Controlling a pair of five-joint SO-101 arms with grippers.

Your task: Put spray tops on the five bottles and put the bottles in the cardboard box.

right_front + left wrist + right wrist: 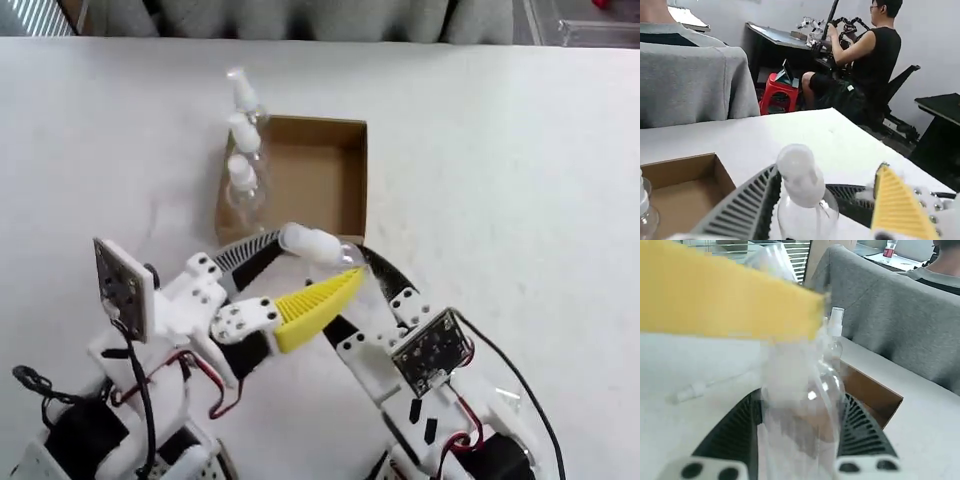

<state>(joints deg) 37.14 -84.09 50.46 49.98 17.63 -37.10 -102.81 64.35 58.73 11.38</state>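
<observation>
A clear bottle (335, 252) with a white spray top (300, 240) is held above the table just in front of the cardboard box (330, 165). My right gripper (358, 262) is shut on the bottle's body (805, 405), one black finger on each side. My left gripper (320, 260) is open around the spray top (800, 175). Its black ribbed finger (745, 210) touches the top, while its yellow finger (895, 205) stands apart. Three capped bottles (243, 135) stand in a row along the box's left wall.
A loose spray top (695, 389) lies on the white table to the left of the box. People sit beyond the table's far edge (740, 117). Open table stretches to the right of the box (500, 180).
</observation>
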